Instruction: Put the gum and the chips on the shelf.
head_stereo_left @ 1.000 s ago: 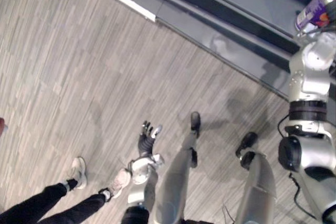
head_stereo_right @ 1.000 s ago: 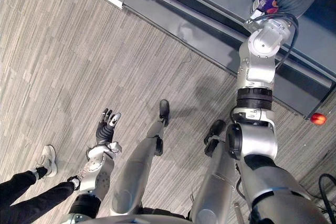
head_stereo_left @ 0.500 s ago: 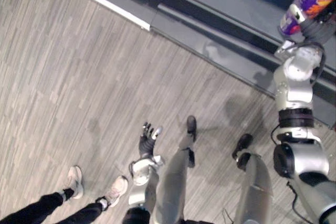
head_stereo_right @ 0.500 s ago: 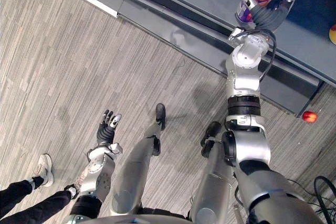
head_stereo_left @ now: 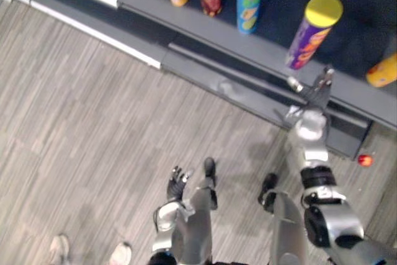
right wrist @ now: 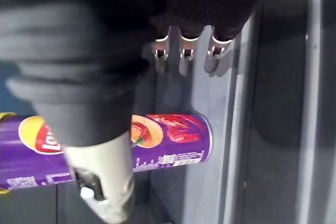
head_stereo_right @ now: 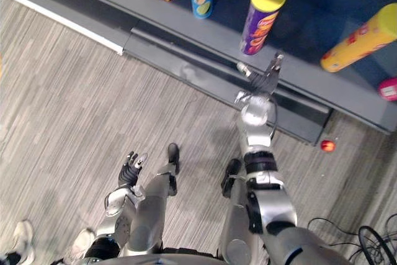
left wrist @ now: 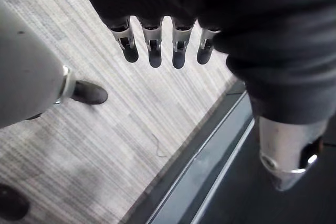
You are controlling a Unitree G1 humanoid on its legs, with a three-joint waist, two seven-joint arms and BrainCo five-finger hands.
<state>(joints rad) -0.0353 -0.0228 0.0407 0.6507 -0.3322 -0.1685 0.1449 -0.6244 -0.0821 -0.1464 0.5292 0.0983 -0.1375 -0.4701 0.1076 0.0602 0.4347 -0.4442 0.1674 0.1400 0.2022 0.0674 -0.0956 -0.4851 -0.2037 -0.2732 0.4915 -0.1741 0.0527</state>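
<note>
Purple chips can (head_stereo_right: 263, 17) upright on shelf (head_stereo_left: 248, 44). Right hand (head_stereo_right: 265, 82) just beside it, fingers wide, empty. Left hand (head_stereo_left: 176, 185) low, fingers relaxed.

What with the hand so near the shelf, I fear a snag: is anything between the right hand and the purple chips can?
Nothing visible. The right hand is open just in front of the purple chips can, which stands upright on the shelf; only bare shelf lies between them.
</note>
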